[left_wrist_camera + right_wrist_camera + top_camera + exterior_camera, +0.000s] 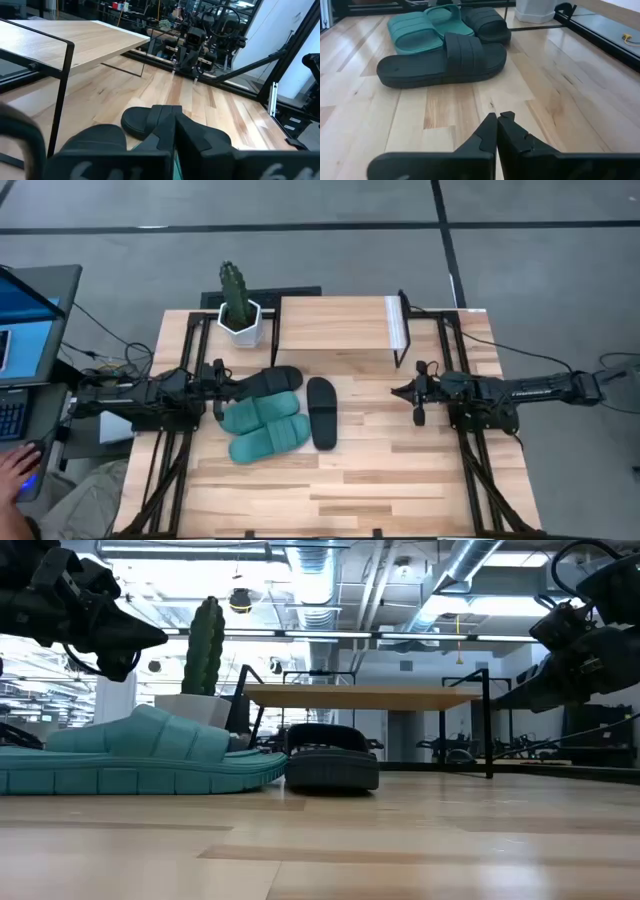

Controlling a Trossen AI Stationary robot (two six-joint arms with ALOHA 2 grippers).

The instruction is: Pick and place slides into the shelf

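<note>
Right tool (497, 118) pinched closed over bare table (450, 115), left tool (216, 375) closed, empty, beside slides (268, 425)

Bright, even overhead light fell from ceiling fixtures (240, 600) in the low view, leaving soft sheen on the table (555, 95) and only faint shadows — the near end effector (172, 145) blurred out of focus.

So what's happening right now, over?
Left gripper shut, empty, by the slides. Right gripper shut, empty, waiting. All four on the table, shelf bare. Cactus pot beside shelf.
</note>
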